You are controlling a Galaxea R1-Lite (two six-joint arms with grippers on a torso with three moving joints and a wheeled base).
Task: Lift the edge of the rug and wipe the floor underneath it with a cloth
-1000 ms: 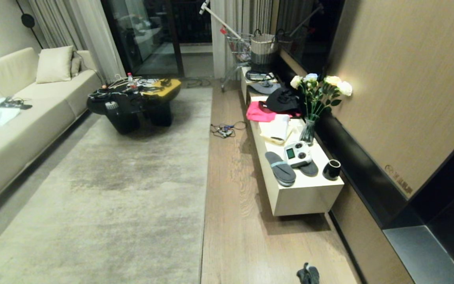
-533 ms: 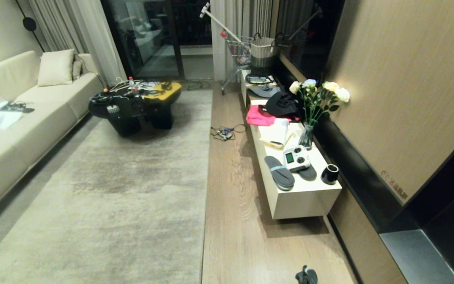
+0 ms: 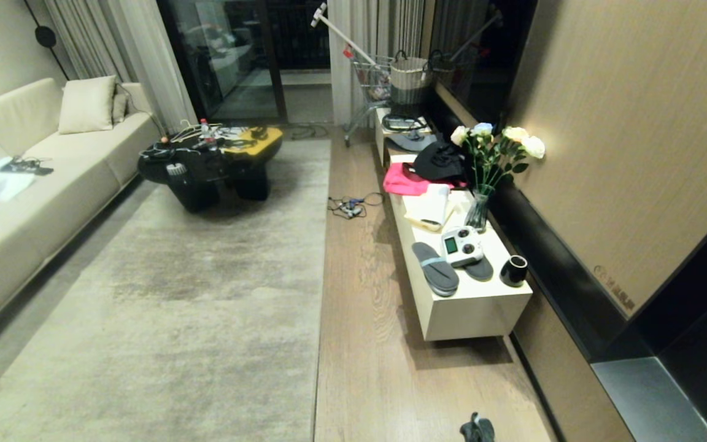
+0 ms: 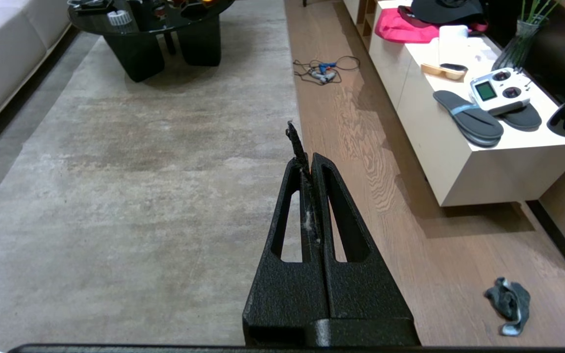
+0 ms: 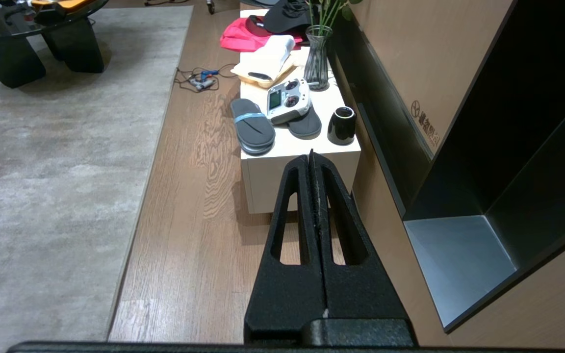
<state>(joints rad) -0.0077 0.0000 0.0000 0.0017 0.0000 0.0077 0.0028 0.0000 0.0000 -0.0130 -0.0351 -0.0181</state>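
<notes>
Both my grippers are pressed together on nothing, left gripper (image 4: 306, 159) and right gripper (image 5: 311, 159). Cloth (image 3: 477, 428) sits crumpled at bottom right of the head view on the floor (image 3: 366, 344) (well apart from the rug edge (image 3: 320, 294), lying flat mid-frame).

Home living rm.
Cream sofa (image 3: 34, 184) w/ cushion (image 3: 86, 104), big rug (image 3: 194, 294), black coffee table (image 3: 206, 166), low TV bench (image 3: 470, 301), flower vase (image 3: 479, 212).
</notes>
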